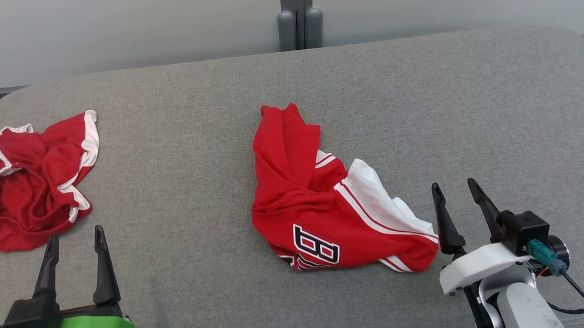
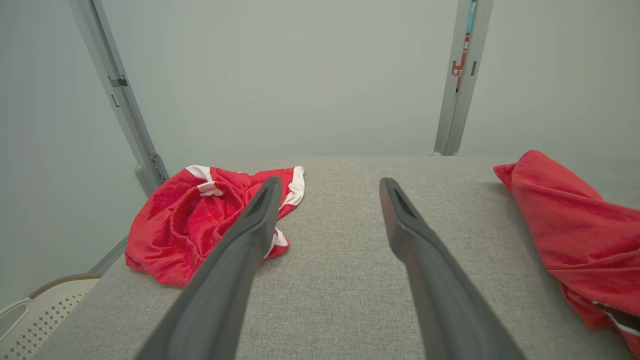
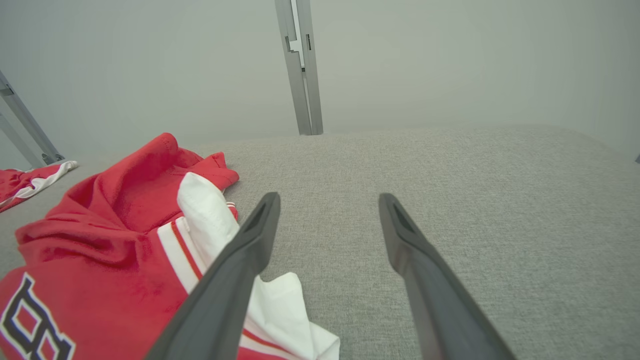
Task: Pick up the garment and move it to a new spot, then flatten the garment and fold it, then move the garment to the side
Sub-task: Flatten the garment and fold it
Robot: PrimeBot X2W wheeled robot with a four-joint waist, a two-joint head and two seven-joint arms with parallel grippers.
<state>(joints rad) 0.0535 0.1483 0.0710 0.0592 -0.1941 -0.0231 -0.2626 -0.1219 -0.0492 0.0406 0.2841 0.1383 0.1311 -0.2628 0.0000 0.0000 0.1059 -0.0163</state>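
My right tool [image 1: 453, 183] has its two fingers spread wide with nothing between them. It hovers low over the grey surface [image 1: 416, 106]. My left tool [image 1: 76, 232] is spread just as wide and also holds nothing.

The red garment [image 1: 322, 206] lies bunched in the middle of the surface, just to the left of the right tool. Its white edge ends right beside that tool's left finger. In the right wrist view the white cloth sits against the near side of that finger, though I cannot tell whether it touches. The left tool is well apart from the garment, with bare surface between them, so I judge the right arm the nearer one for the pick.

The garment's long axis runs on a slant from a narrow red tip at the far end down to a broad near end on the right. I would reach left and slightly forward to get cloth between the fingers.

It is crumpled and folded over itself. It is red, with a white panel edged in red stripes and a black-and-white character near the front hem. A pair of red shorts [image 1: 30, 192] with white trim lies heaped at the far left, near the left tool.
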